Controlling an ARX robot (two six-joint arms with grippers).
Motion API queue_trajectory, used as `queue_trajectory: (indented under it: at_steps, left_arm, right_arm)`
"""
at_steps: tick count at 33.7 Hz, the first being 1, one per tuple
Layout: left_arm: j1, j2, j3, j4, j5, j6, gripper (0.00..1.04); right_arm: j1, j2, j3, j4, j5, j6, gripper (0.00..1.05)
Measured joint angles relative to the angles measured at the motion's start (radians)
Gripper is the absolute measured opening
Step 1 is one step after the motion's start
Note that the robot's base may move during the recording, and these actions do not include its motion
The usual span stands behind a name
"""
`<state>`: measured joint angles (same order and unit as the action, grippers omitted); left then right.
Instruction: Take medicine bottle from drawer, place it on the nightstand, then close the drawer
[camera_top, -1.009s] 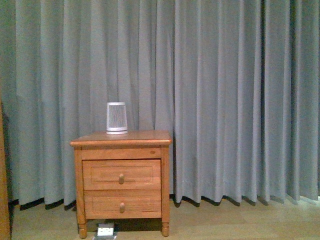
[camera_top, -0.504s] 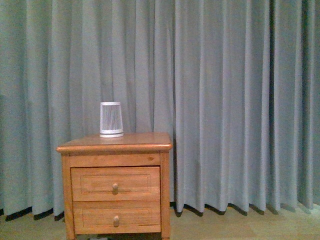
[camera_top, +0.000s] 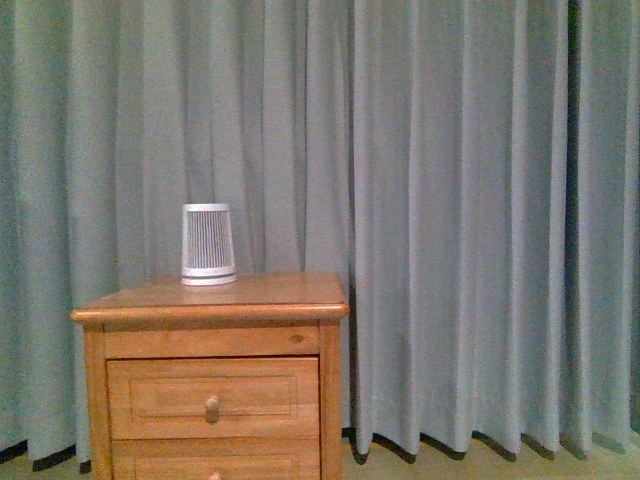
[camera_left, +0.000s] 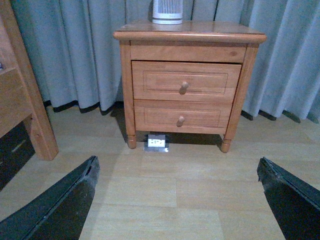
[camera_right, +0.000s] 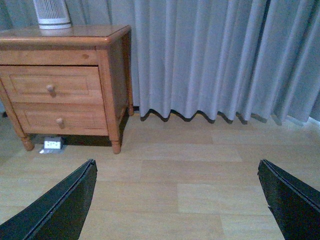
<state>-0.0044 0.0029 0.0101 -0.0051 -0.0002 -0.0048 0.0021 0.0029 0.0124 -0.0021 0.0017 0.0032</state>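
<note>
The orange-brown nightstand (camera_top: 215, 300) stands at the lower left of the front view, against a grey-blue curtain. Its upper drawer (camera_top: 212, 398) is shut, with a round wooden knob (camera_top: 212, 406). The medicine bottle is hidden. The nightstand also shows in the left wrist view (camera_left: 189, 37), with the shut upper drawer (camera_left: 186, 81), and in the right wrist view (camera_right: 62, 37) with that drawer (camera_right: 50, 84). My left gripper (camera_left: 177, 200) is open and empty over the wooden floor, well short of the nightstand. My right gripper (camera_right: 177, 200) is open and empty, off to the nightstand's right.
A white-and-grey ribbed cone device (camera_top: 208, 245) stands on the nightstand top. The lower drawer (camera_left: 182, 117) is shut. A white floor socket (camera_left: 156, 142) lies under the nightstand. A wooden furniture leg (camera_left: 30, 100) stands to the left. The curtain (camera_top: 450, 220) hangs behind.
The nightstand has grown larger and shifted left and down in the front view, so the camera has come closer. The lower drawer has partly dropped out of that view, and the floor socket fully.
</note>
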Motion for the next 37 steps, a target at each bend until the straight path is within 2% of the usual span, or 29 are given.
queue_trajectory:
  at_steps: [18,20,21,25,29,31,37]
  left_arm:
    - [0.0,0.001,0.0,-0.001,0.002,-0.002,0.98]
    - [0.032,0.061,0.033,-0.091,0.094,-0.067,0.98]
    - [0.037,0.107,0.037,-0.079,0.105,-0.09,0.98]
    - [0.029,0.424,0.052,0.22,0.098,-0.11,0.98]
    - [-0.034,0.912,0.167,0.603,0.022,-0.085,0.98]
    - [-0.056,1.112,0.249,0.689,-0.006,-0.084,0.98]
    - [-0.099,1.492,0.459,0.723,-0.079,-0.093,0.98]
  right_arm:
    - [0.0,0.0,0.0,0.0,0.0,0.0,0.98]
    - [0.0,0.0,0.0,0.0,0.001,0.0,0.98]
    - [0.0,0.0,0.0,0.0,0.0,0.0,0.98]
    - [0.0,0.0,0.0,0.0,0.001,0.0,0.98]
    - [0.0,0.0,0.0,0.0,0.0,0.0,0.98]
    - [0.0,0.0,0.0,0.0,0.0,0.0,0.98]
    - [0.0,0.0,0.0,0.0,0.0,0.0,0.98]
